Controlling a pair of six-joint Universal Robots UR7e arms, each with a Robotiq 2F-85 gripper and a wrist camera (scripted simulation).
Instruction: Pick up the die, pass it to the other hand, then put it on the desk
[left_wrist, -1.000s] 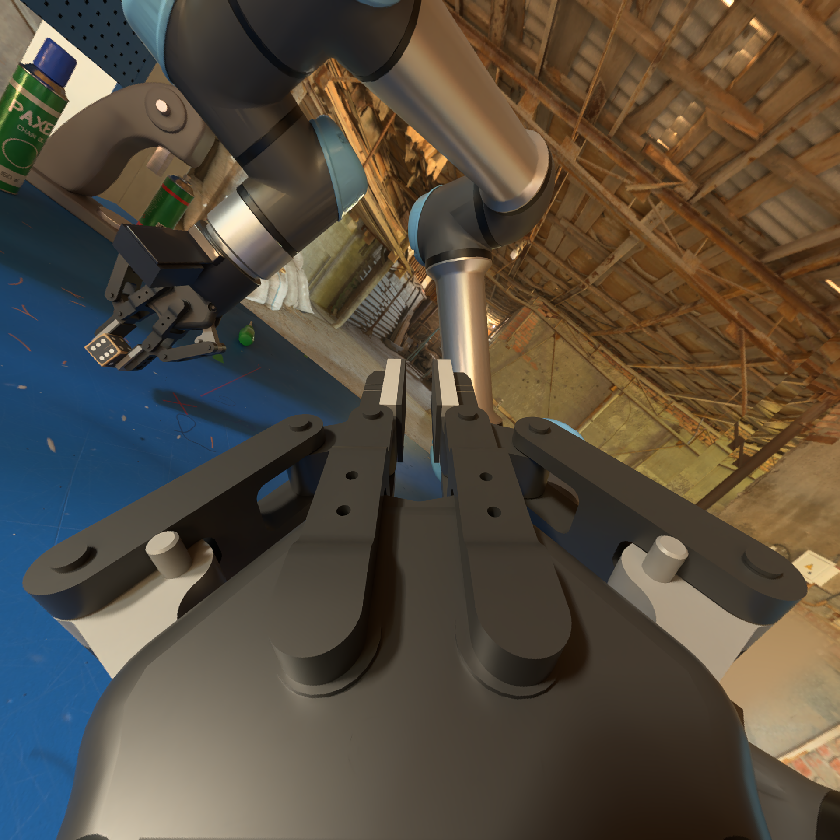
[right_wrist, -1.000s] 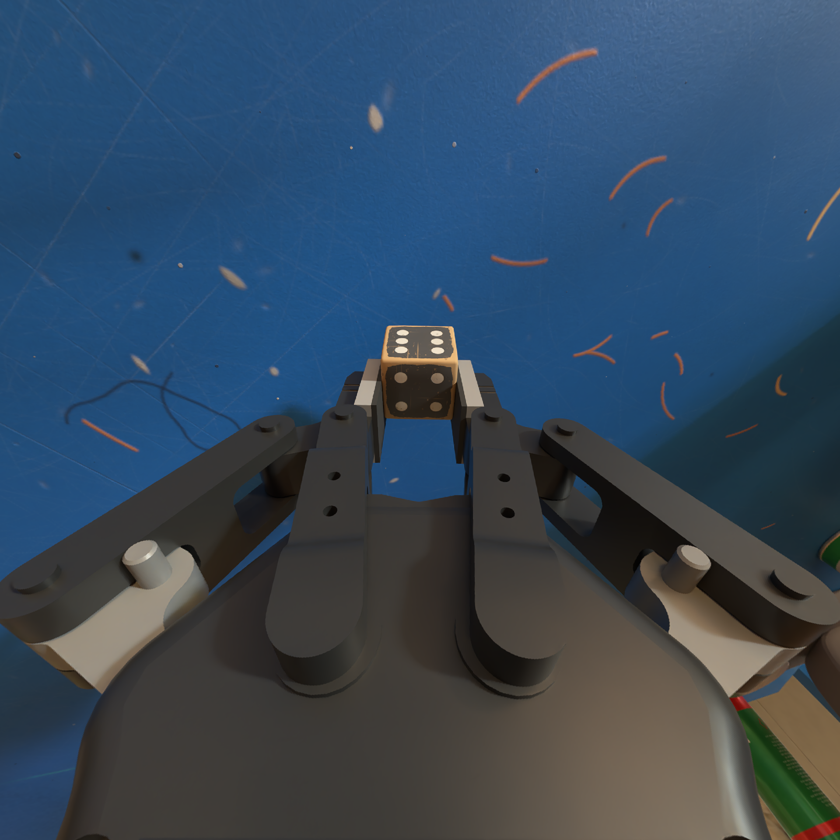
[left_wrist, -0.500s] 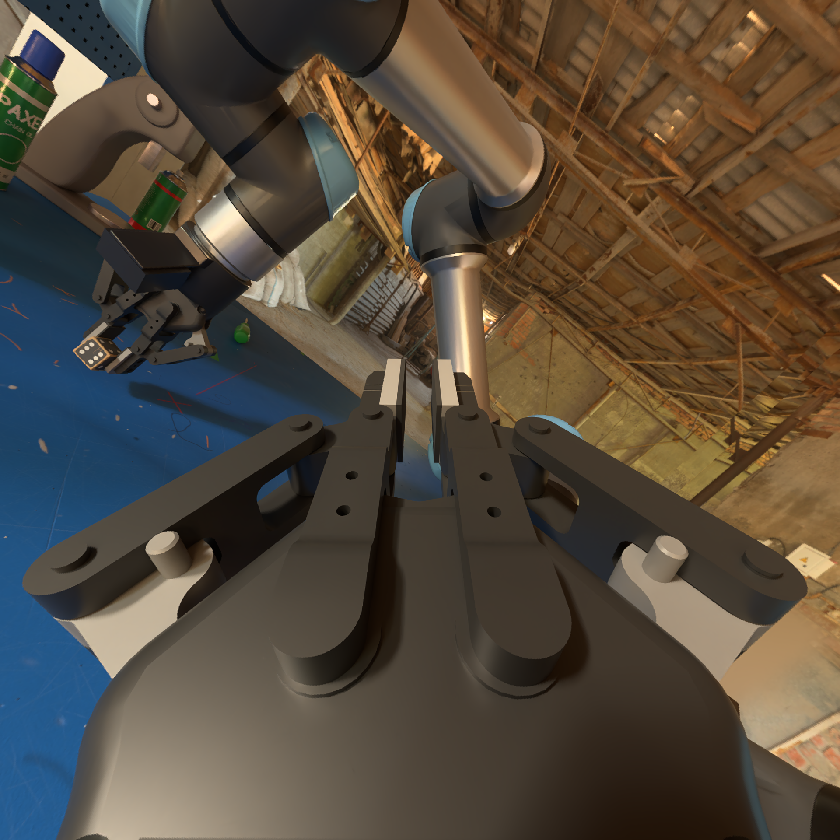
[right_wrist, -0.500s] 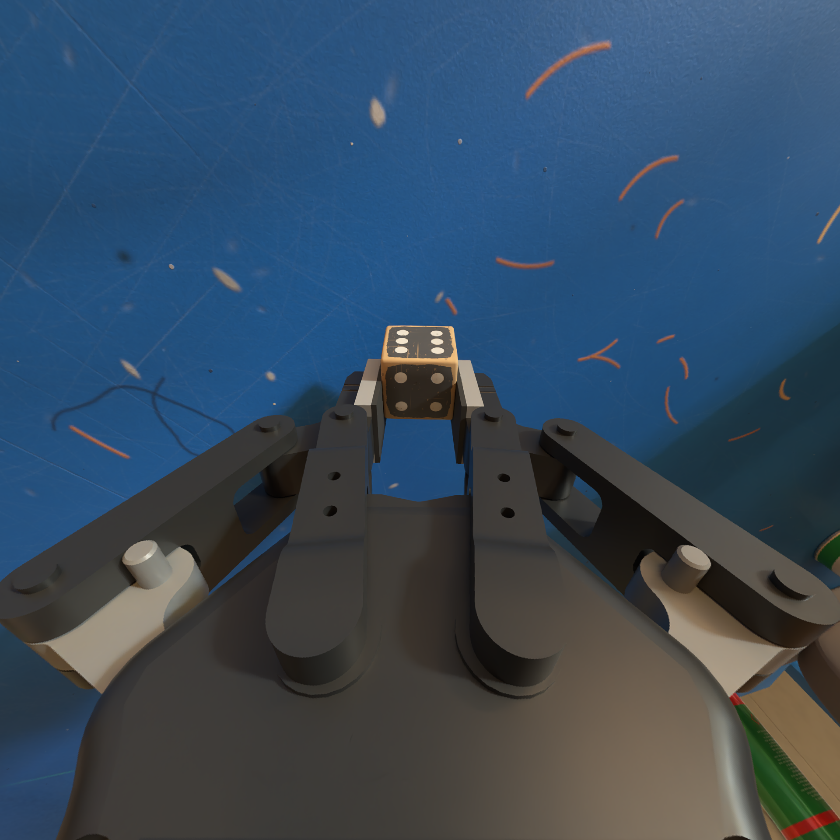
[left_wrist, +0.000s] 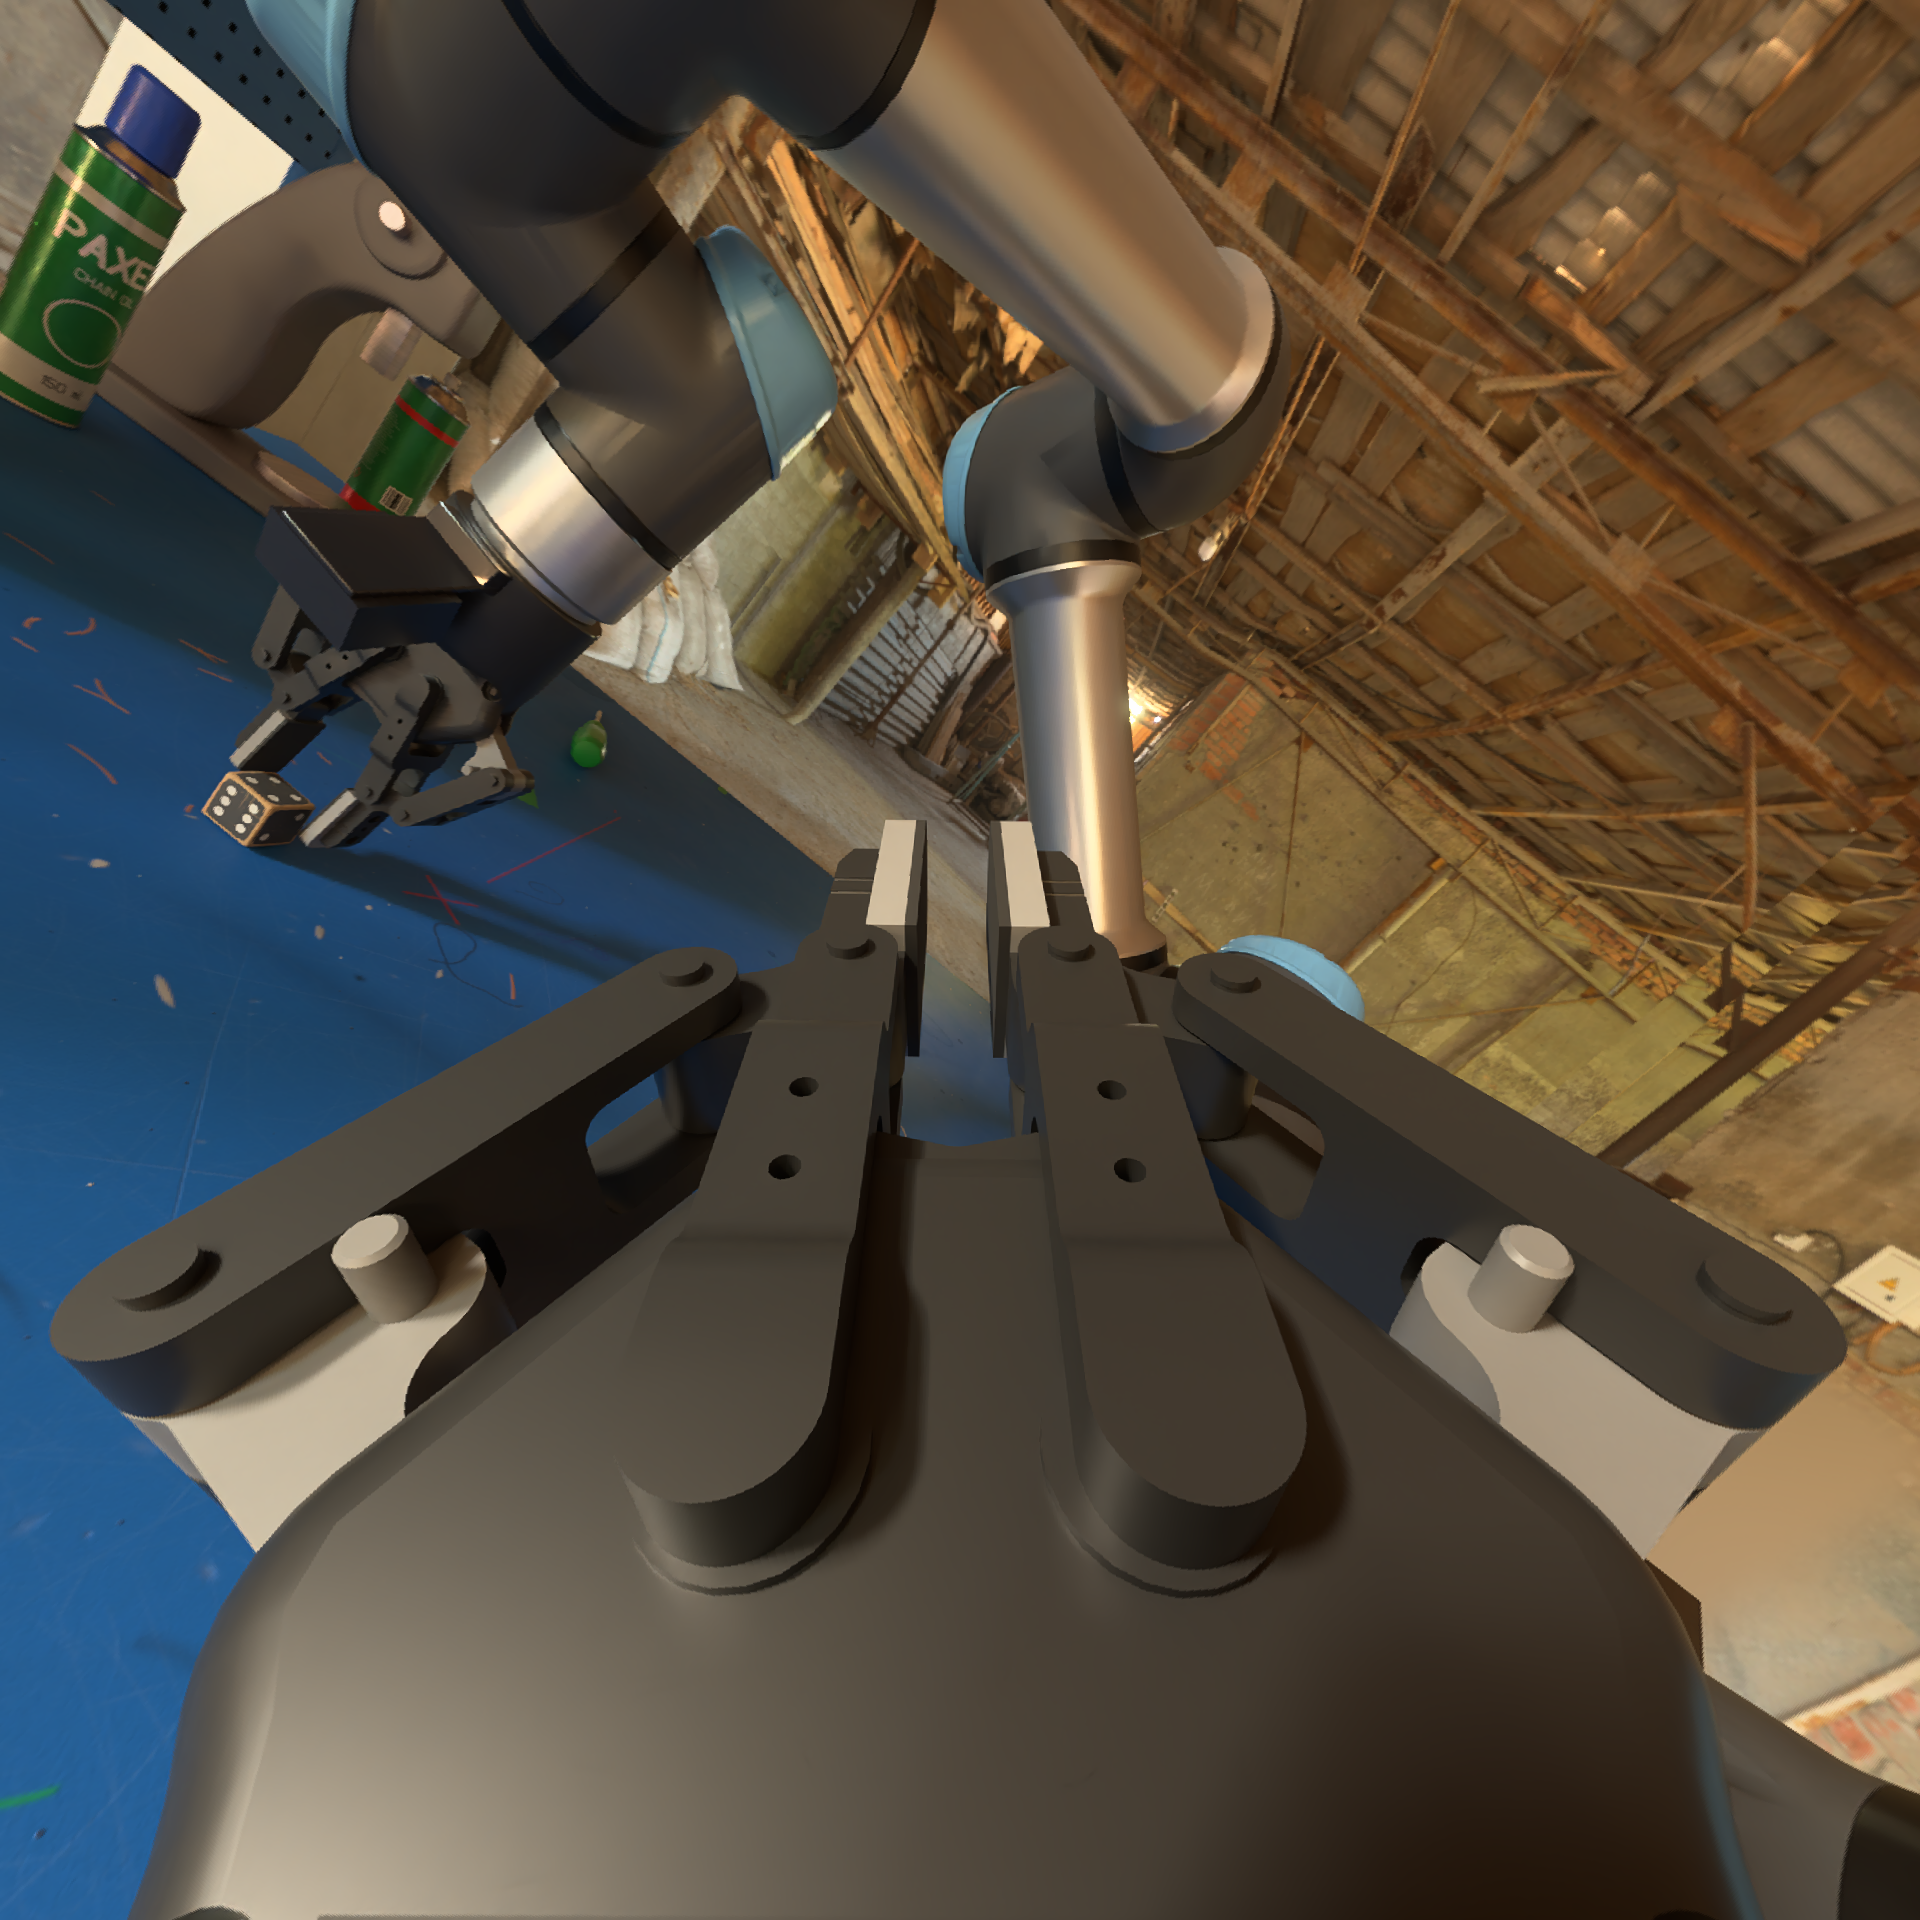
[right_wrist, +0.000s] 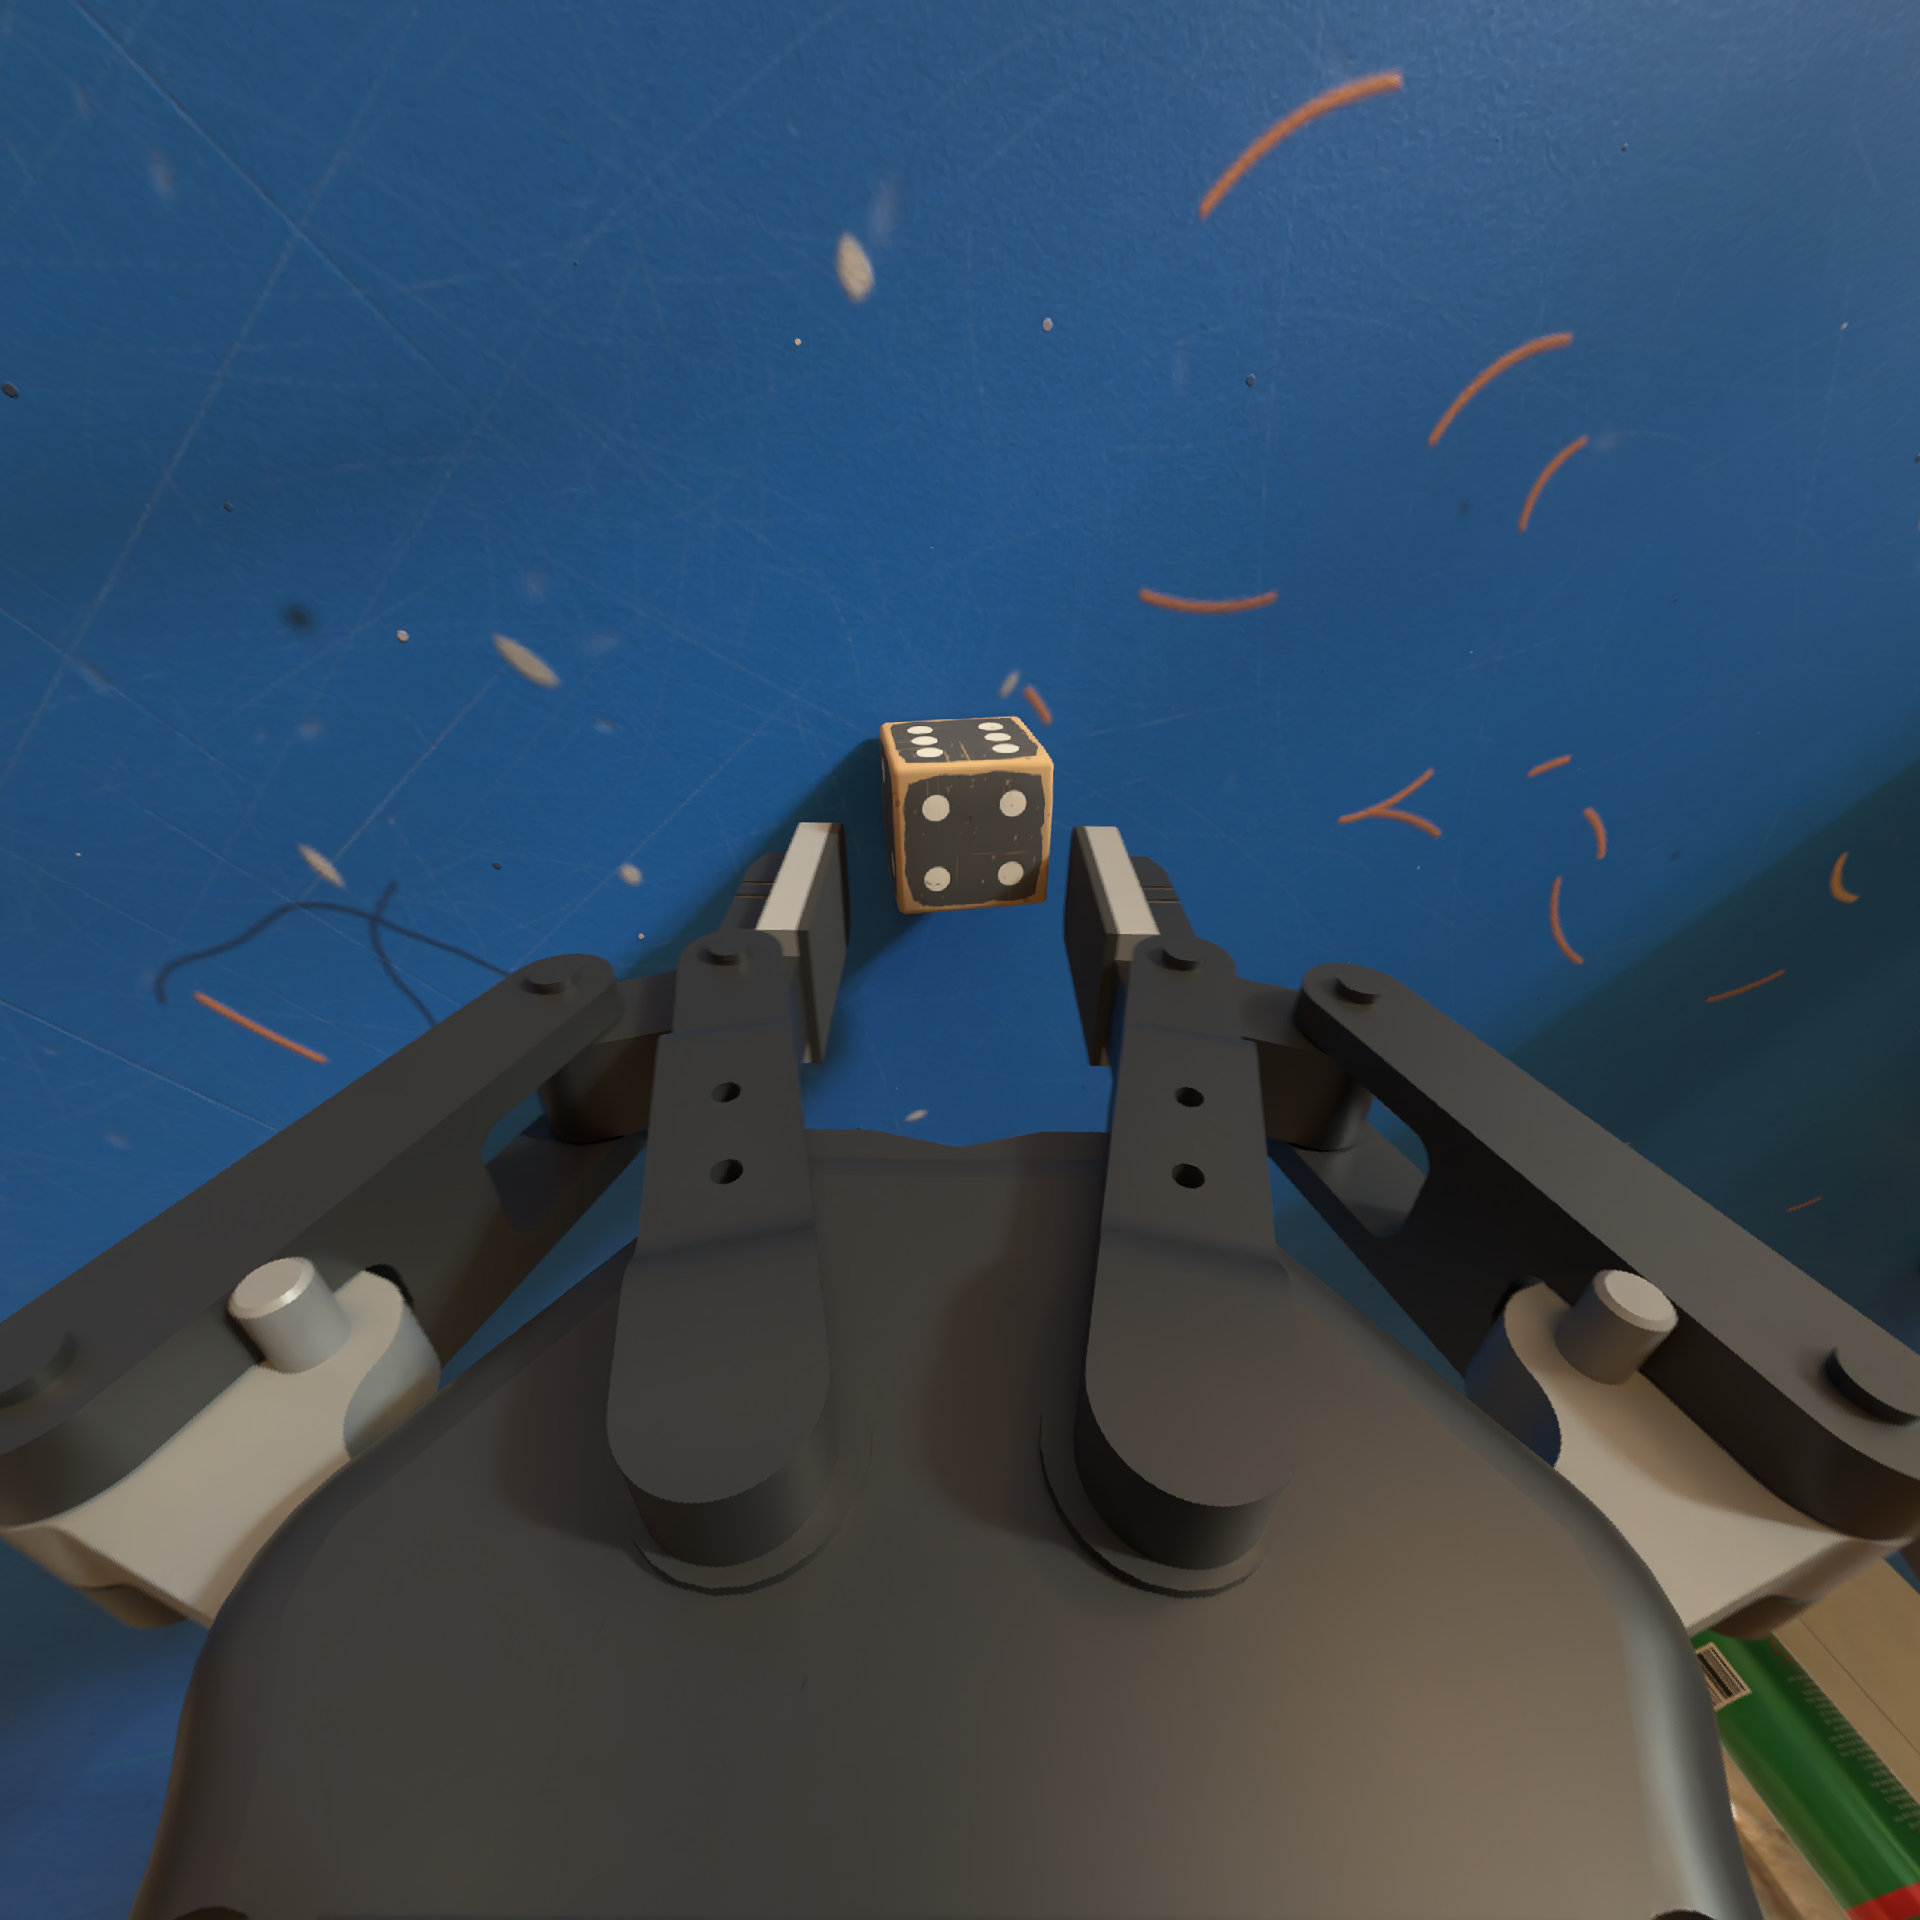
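Resting on the blue desk (right_wrist: 416, 312), the die (right_wrist: 966, 816) sits just ahead of the right gripper (right_wrist: 956, 883), jaws spread wide and clear of it, holding nothing. Left gripper (left_wrist: 956, 883) nearly closed, empty, well apart. Die looks small, light, rigid, with rounded worn edges; best gripped squarely across two opposite flat faces.

Blue desk (right_wrist: 520, 312), its surface scratched and strewn with orange shavings (right_wrist: 1205, 601) and pale flecks. The die (right_wrist: 966, 816) rests directly on it, a four-pip face toward the right wrist camera. Beyond the die in the left wrist view stand a small green bottle (left_wrist: 589, 743) and two green spray cans (left_wrist: 88, 249).
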